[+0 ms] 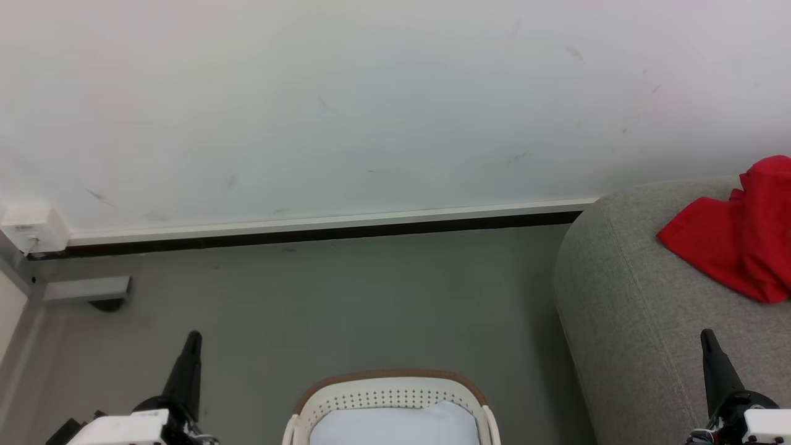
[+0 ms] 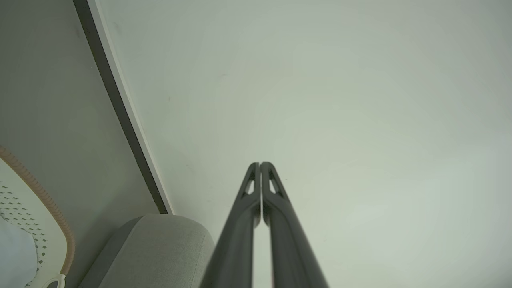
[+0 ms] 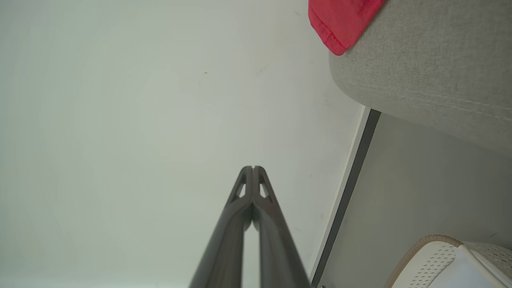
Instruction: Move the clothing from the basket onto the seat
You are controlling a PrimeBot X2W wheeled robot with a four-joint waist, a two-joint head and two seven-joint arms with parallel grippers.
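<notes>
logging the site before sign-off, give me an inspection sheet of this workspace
surface: smooth grey floor under the basket.
job's things: bright red fabric clothing lies bunched on the large light grey upholstered seat; small white perforated plastic basket with brown rim shows pale lining cloth, no red in the part seen.
clutter: nothing seen.
grippers: left gripper and right gripper shut, empty, touching nothing.
cables: short wires at both grippers' wrists, a thin one at the white wall box.
surroundings: scuffed white wall, black-and-white skirting, small white box at the wall's left end, grey bracket below it.
</notes>
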